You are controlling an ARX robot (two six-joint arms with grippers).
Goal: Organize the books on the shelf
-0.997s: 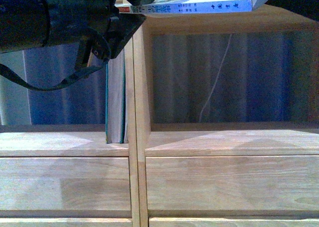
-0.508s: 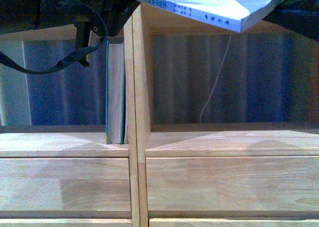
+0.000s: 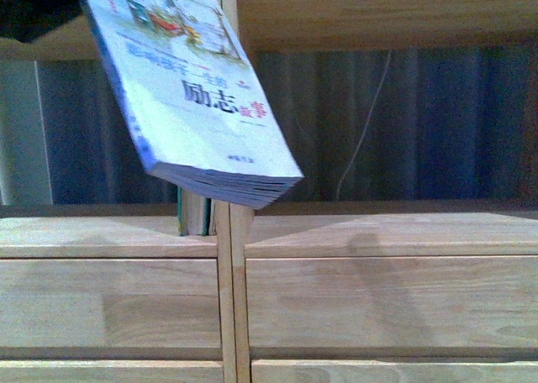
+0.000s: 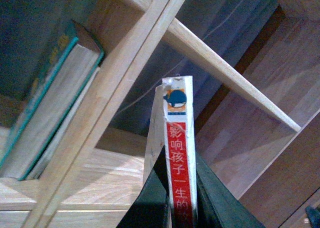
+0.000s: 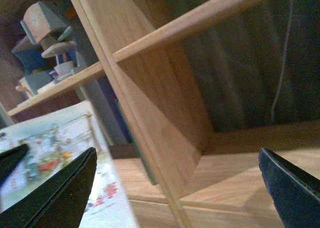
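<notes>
The paperback [image 3: 197,97] is clamped by its spine in the left gripper [image 4: 179,164], tilted before the shelf [image 3: 378,236] divider [image 3: 238,240]; the right gripper [image 5: 177,155] is spread, empty. A corner may be snagged on that divider, seemingly close, and twisted loose.

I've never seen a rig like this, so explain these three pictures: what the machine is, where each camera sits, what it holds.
This is a robot with two arms, each ending in a gripper. The front view looks from its body at a light-wood shelf with drawers below. The other two cameras ride on the wrists. The left gripper is clamped on the spine of a paperback, held tilted before the shelf. A teal hardback stands in the left compartment, against the divider. The right gripper is open and empty.
</notes>
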